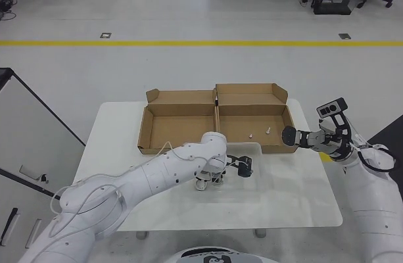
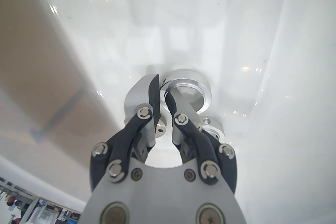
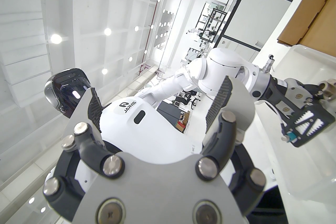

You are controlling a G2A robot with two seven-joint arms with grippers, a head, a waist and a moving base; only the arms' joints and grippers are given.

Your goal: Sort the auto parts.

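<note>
My left gripper [image 2: 162, 95] is down inside a clear plastic tray [image 1: 254, 152] at the middle of the white table. Its fingers are shut on the wall of a silver metal ring [image 2: 195, 83], one pad inside the ring and one outside. Two more metal parts lie close by: a block with a threaded hole [image 2: 214, 128] and a small flanged piece [image 2: 160, 129]. In the top view the left gripper [image 1: 210, 179] stands over these parts [image 1: 201, 185]. My right gripper [image 3: 160, 88] is open with nothing in it, held near the right box's front corner [image 1: 290, 136].
Two open cardboard boxes stand side by side at the back, the left box [image 1: 178, 125] and the right box [image 1: 240, 123]. Two small pale parts [image 1: 268, 129] lie in the right one. Bare table [image 1: 286, 197] stretches in front and to the right of the tray.
</note>
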